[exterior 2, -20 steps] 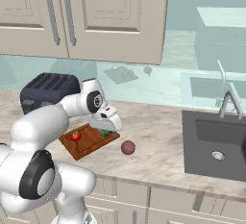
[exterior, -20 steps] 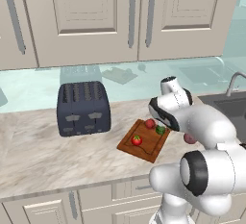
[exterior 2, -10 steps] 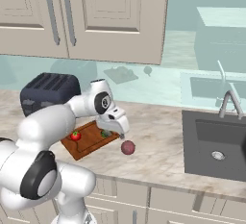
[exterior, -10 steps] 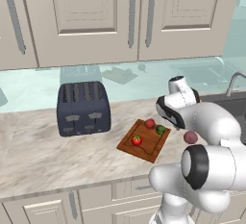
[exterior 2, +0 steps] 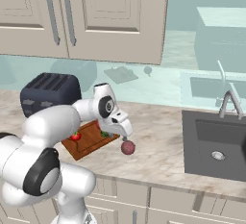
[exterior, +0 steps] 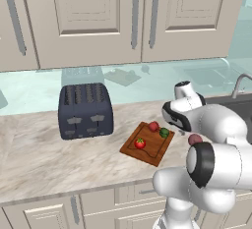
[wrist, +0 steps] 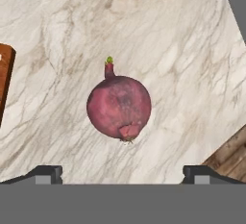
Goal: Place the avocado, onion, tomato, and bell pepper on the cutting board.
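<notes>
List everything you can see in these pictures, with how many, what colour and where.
toaster: one, dark blue-grey, back left of counter
cutting board: one, reddish-brown, right of toaster
tomato: one, bright red, on board
bell pepper: one, red, on board's far end
avocado: one, green, on board beside pepper
onion: one, mauve, on counter off the board
sink: one, dark grey, far right
faucet: one, grey, behind sink
cabinets: beige, above counter
pincer: open, above the onion
</notes>
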Available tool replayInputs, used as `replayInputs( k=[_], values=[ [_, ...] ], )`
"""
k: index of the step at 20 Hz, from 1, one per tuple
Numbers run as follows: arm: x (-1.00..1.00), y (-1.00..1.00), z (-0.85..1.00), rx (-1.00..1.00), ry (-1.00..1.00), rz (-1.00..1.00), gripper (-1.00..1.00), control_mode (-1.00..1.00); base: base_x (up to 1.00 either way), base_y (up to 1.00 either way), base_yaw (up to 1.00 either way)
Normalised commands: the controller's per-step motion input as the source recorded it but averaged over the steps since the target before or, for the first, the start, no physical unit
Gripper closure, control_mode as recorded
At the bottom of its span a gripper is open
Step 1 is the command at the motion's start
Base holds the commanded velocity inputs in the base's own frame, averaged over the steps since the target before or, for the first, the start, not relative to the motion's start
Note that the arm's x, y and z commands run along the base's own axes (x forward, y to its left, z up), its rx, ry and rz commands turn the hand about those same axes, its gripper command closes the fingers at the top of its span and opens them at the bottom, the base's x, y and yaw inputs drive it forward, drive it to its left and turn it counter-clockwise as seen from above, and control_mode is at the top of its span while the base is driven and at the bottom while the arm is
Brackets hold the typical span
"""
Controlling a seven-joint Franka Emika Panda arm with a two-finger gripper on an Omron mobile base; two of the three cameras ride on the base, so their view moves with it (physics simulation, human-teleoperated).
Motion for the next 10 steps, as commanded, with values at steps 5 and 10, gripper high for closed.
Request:
replayInputs(
  k=[5, 10],
  values=[
    [0.24, 0.0, -0.11, 0.01, 0.0, 0.0, -1.0, -1.0, 0.0, 0.0, 0.0],
    [0.25, -0.11, -0.09, 0.01, 0.0, 0.0, -1.0, -1.0, 0.0, 0.0, 0.0]
  ],
)
